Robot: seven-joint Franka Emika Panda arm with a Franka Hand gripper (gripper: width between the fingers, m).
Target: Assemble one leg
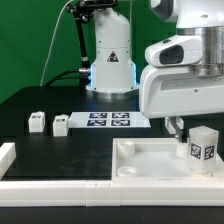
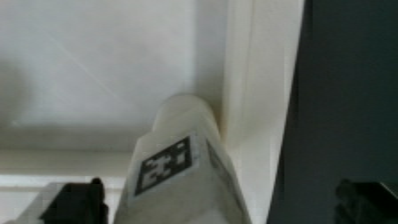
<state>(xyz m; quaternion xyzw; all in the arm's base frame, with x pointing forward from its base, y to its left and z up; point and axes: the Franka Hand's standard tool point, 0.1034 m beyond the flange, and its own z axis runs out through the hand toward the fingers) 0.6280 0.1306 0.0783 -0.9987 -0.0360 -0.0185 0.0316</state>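
A leg (image 1: 203, 146), a small white post with a black-and-white tag, stands upright at the corner of the large white tray-like piece (image 1: 150, 162) on the exterior view's right. My gripper (image 1: 190, 130) hangs just above it, jaws open, with one finger (image 1: 176, 128) showing beside the post. In the wrist view the leg (image 2: 178, 160) rises between my dark fingertips (image 2: 75, 203), next to the tray's rim (image 2: 258, 90). My gripper (image 2: 217, 208) straddles it with a gap on one side. Two more legs (image 1: 37, 122) (image 1: 61, 125) lie on the black table at the exterior view's left.
The marker board (image 1: 112, 121) lies at the table's middle, in front of the robot's base (image 1: 110, 60). A white L-shaped border (image 1: 20, 178) runs along the table's near and left edges. A green backdrop stands behind.
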